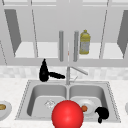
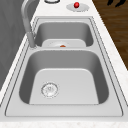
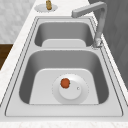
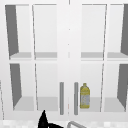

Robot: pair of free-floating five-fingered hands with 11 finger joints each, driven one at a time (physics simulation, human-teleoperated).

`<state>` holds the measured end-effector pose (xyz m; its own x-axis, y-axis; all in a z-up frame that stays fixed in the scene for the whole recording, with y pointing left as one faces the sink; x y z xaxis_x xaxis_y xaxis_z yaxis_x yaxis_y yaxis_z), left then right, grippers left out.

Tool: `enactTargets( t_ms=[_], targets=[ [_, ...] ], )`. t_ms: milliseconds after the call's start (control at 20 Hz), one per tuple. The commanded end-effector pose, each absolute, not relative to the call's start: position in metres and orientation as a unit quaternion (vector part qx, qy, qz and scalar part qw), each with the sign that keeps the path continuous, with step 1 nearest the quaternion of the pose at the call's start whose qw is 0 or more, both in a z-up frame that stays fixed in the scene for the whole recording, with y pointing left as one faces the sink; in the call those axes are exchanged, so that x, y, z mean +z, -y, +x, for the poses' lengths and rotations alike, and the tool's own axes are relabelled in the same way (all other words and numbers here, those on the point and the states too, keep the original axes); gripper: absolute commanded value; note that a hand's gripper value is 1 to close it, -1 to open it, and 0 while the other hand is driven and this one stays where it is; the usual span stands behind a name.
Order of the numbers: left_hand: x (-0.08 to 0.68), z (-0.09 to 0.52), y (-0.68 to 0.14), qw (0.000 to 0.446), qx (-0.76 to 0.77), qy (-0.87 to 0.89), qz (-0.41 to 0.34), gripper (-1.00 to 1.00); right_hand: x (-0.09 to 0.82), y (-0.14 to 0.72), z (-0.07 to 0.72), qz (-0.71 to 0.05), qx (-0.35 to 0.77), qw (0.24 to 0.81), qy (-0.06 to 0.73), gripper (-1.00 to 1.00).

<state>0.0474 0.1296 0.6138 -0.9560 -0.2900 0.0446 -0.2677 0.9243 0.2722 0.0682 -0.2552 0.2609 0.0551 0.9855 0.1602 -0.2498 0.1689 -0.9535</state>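
My left hand (image 1: 44, 72) hovers above the counter behind the left basin, just left of the faucet (image 1: 68, 75). Its fingers point straight up, its thumb sticks out to the right, and it holds nothing; its top also shows in the upper view as the left hand (image 4: 43, 121). My right hand (image 1: 102, 113) hangs at the sink's front right corner with its fingers curled on nothing. In the left side view the right hand (image 2: 116, 2) sits over the floor beyond the counter. A large red ball (image 1: 67, 115) shows low in the middle of the front view.
In the right basin lies a white plate (image 3: 77, 96) bearing a small orange-red item (image 3: 65, 83). A plate with a brown item (image 3: 48, 4) sits on the left counter. A plate with a red item (image 2: 76, 4) sits on the right counter. A yellow bottle (image 1: 84, 42) stands in the cabinet.
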Motion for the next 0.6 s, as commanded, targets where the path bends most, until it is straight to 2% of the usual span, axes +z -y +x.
enactTargets(
  t_ms=[0, 200, 550],
  targets=[
    [0.613, 0.047, -0.13, 0.045, -0.133, 0.98, 0.142, -1.0, 0.261, 0.255, 0.068, -0.397, 0.508, 0.608, 0.463, 0.0],
    [0.614, 0.047, -0.121, 0.044, -0.126, 0.98, 0.15, -1.0, 0.261, 0.255, 0.068, -0.397, 0.508, 0.608, 0.463, 0.0],
    [0.634, 0.046, -0.114, 0.071, -0.076, 0.983, 0.153, -1.0, 0.261, 0.255, 0.068, -0.397, 0.508, 0.608, 0.463, 0.0]
  ],
)
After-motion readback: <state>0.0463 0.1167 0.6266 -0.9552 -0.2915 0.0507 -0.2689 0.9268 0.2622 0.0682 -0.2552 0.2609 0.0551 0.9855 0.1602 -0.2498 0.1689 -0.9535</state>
